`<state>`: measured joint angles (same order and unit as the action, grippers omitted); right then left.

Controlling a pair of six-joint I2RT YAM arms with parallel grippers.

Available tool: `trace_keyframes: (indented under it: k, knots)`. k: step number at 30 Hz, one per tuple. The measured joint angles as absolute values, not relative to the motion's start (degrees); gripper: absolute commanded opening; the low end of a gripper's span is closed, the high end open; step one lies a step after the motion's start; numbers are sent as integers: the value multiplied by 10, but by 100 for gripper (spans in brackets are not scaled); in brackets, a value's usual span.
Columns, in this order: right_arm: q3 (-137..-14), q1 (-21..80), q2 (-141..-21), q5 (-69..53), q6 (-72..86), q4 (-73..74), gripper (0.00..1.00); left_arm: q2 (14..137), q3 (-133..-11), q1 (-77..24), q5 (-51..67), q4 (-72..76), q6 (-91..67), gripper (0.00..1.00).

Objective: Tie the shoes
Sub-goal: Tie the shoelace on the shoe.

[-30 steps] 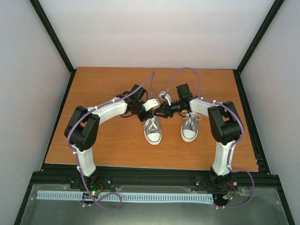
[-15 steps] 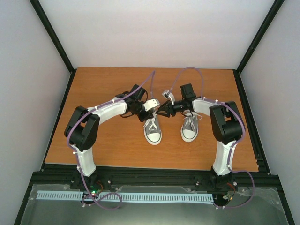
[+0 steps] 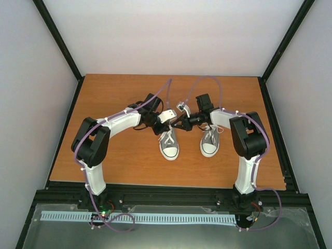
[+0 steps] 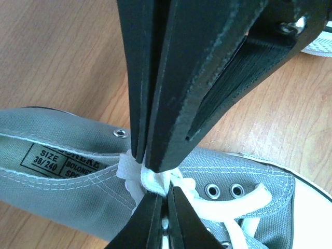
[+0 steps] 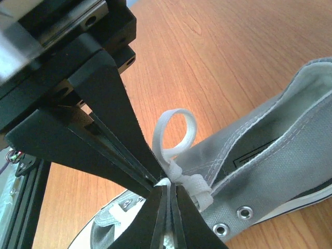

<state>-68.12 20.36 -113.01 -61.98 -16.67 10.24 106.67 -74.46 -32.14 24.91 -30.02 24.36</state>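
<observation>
White lace (image 4: 150, 180) on the shoe (image 3: 169, 147): left tool (image 4: 150, 162) and right tool (image 5: 153, 179) both pinched shut on it, tip to tip above the shoe's tongue. Loop (image 5: 176, 129) is small. Second shoe (image 3: 209, 142) sits beside it on the surface (image 3: 119, 155). Risk: an uneven pull collapses the loop or drags the shoe.

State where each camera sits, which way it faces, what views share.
Top external: above, behind the bases, looking down at the table; both arms, left gripper and right gripper meeting over the grey sneaker.
Left wrist: on the left arm, looking down its shut fingers at the white lace.
Right wrist: on the right arm, along its shut fingers at that lace.
Shared: both wrist views show sneaker and lace.
</observation>
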Motion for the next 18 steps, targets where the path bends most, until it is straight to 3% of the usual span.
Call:
trace_keyframes:
  k: [15, 18]
  knots:
    - [-671, 203, -1111, -616, -152, 105, 3, 1067, -745, -321, 214, -305, 271, 15]
    - [-670, 203, -1104, -615, -151, 105, 3, 1067, -745, -321, 213, -306, 273, 24]
